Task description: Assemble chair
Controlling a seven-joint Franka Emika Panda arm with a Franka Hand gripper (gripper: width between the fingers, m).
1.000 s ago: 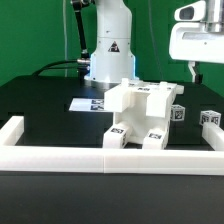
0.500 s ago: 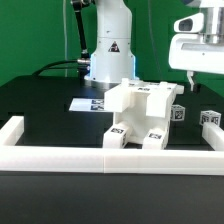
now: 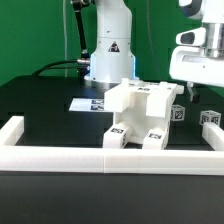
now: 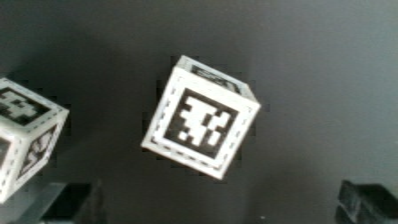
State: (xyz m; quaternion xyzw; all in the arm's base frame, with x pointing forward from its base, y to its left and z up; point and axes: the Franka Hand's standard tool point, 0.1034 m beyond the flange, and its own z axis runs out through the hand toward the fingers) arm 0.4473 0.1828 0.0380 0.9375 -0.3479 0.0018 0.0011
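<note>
The partly built white chair (image 3: 140, 112) stands in the middle of the black table, with tagged posts at its front. Two loose white tagged blocks lie at the exterior view's right: one (image 3: 178, 112) beside the chair, one (image 3: 211, 118) further right. My gripper (image 3: 194, 92) hangs above them, touching nothing. In the wrist view a tagged block (image 4: 205, 118) lies below the gripper (image 4: 215, 202) and another block (image 4: 25, 126) lies beside it. The dark fingers (image 4: 63, 200) stand wide apart with nothing between them.
The long white border rail (image 3: 110, 158) runs along the table's front with side rails running back at both ends. The marker board (image 3: 86, 103) lies flat behind the chair. The arm's white base (image 3: 108, 55) stands at the back.
My gripper has come down toward the loose blocks at the exterior view's right. The chair and blocks have not moved.
</note>
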